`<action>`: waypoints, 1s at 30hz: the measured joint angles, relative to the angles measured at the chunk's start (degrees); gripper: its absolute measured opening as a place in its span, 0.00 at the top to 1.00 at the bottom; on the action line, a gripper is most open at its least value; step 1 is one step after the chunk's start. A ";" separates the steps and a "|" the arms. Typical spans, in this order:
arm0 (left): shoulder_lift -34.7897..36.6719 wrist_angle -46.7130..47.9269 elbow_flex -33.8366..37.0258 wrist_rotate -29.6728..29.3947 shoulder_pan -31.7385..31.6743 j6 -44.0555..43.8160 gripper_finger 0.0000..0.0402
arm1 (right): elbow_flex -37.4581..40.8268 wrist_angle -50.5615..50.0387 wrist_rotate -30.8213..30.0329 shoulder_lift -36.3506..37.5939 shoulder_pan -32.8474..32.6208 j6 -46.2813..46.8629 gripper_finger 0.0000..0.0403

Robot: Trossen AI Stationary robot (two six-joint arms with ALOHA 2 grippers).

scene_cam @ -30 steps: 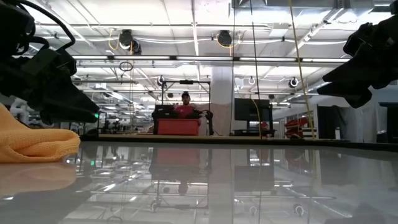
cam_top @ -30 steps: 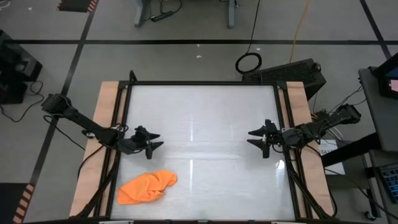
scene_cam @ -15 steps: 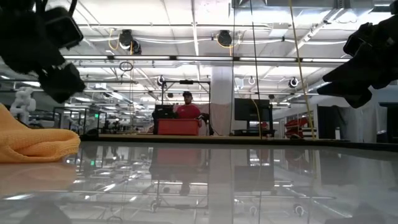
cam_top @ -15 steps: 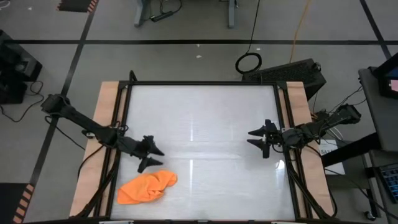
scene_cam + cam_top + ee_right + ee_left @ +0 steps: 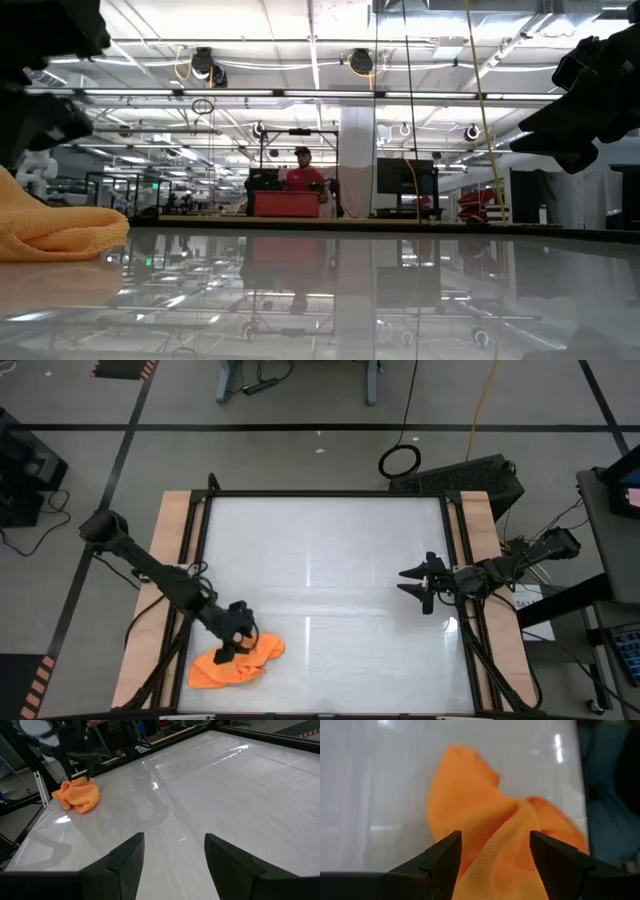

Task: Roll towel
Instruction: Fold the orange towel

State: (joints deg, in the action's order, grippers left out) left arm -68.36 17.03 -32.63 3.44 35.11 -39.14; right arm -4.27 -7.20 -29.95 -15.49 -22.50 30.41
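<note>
The orange towel point(image 5: 235, 663) lies crumpled in a heap on the white tabletop near the near-left corner; it also shows in the low view point(image 5: 60, 235) and the right wrist view point(image 5: 77, 795). My left gripper point(image 5: 237, 645) is open, pointing down over the heap's far edge, with the raised fold of the towel point(image 5: 490, 820) in line with the gap between its fingers point(image 5: 495, 837). My right gripper point(image 5: 410, 583) is open and empty above the table's right side, far from the towel. My left gripper comes at the towel's far edge point(image 5: 243, 651) from above, slanting down toward the near edge. I cannot tell whether its fingertips touch the cloth. The towel lies on the table, slack.
The white tabletop point(image 5: 330, 550) is framed by wooden side rails point(image 5: 172, 550). A person at a red cart point(image 5: 292, 195) shows in the room far behind the table.
My left gripper has gone toward the table's near edge, tipping its fingers downward, until it stands over the towel's far edge. The towel has kept its place and shape.
</note>
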 joint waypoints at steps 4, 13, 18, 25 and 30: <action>-6.19 -1.70 -1.90 -0.46 0.62 1.35 0.40 | -0.01 0.00 -0.01 0.00 0.01 0.00 0.51; -14.57 -0.94 -6.56 0.21 0.60 7.33 0.75 | -0.01 -0.01 -0.02 0.00 0.00 0.00 0.51; -14.78 -1.36 -7.74 0.43 0.55 8.53 0.97 | -0.01 -0.02 -0.01 -0.03 0.00 0.00 0.51; -14.82 -2.99 -12.64 -9.19 -0.34 17.91 0.99 | 0.00 -0.03 -0.01 -0.04 0.00 0.00 0.51; -14.82 -3.05 -20.14 -19.64 -4.18 34.07 0.99 | 0.00 -0.08 0.00 -0.06 0.00 0.00 0.51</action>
State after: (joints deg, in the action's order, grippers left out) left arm -83.18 13.98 -52.77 -16.21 30.92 -5.07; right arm -4.27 -7.29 -29.95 -15.55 -22.50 30.41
